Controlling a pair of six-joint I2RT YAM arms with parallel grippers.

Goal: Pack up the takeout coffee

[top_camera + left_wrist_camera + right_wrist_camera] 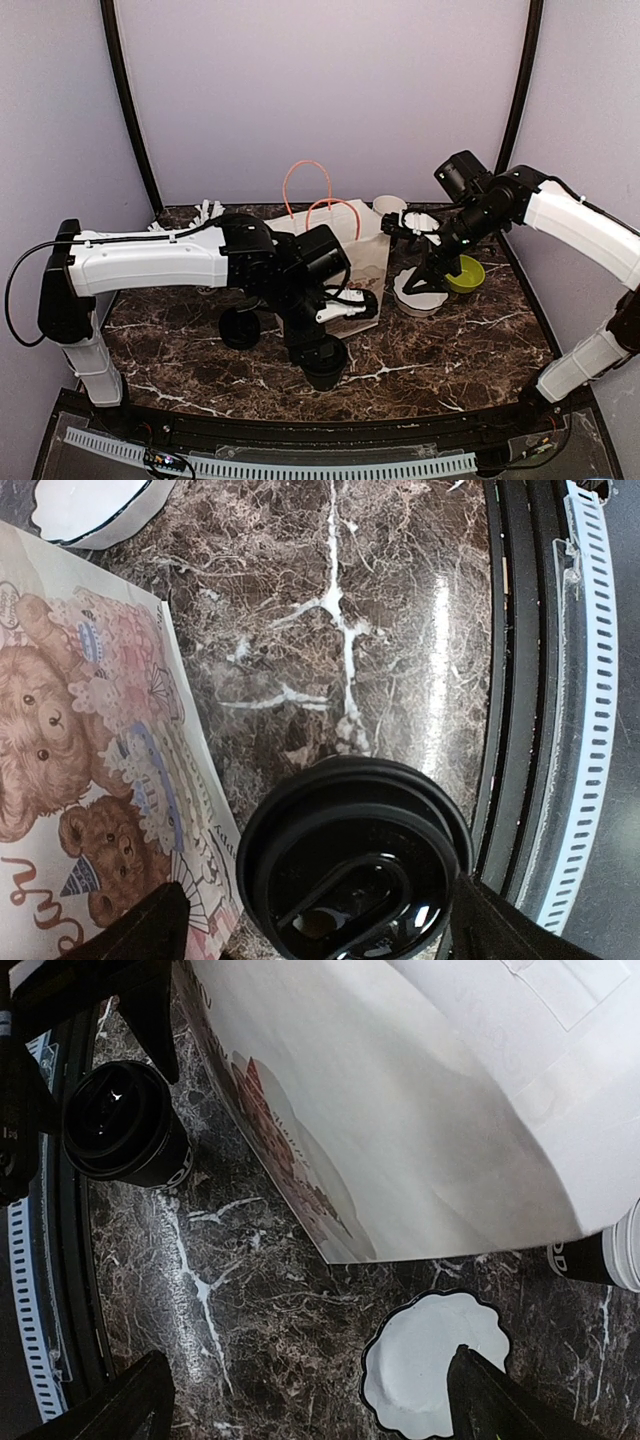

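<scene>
A black takeout coffee cup with a black lid (355,865) stands on the marble table near the front edge. It also shows in the top view (325,368) and the right wrist view (125,1125). My left gripper (320,930) is open and straddles its lid; the right finger is close to the rim, the left finger stands apart. A second black cup (240,328) stands to the left. The white paper bag (335,245) with orange handles and a teddy-bear print (80,730) lies just behind. My right gripper (310,1405) is open and empty above the table, beside a white scalloped plate (435,1360).
The scalloped plate (420,298) and a yellow-green bowl (466,275) sit at the right. A white cup (388,206) stands behind the bag, white sticks (206,210) at back left. A black and white cup (600,1258) shows at the right wrist view's edge. A slotted rail (590,710) lines the front edge.
</scene>
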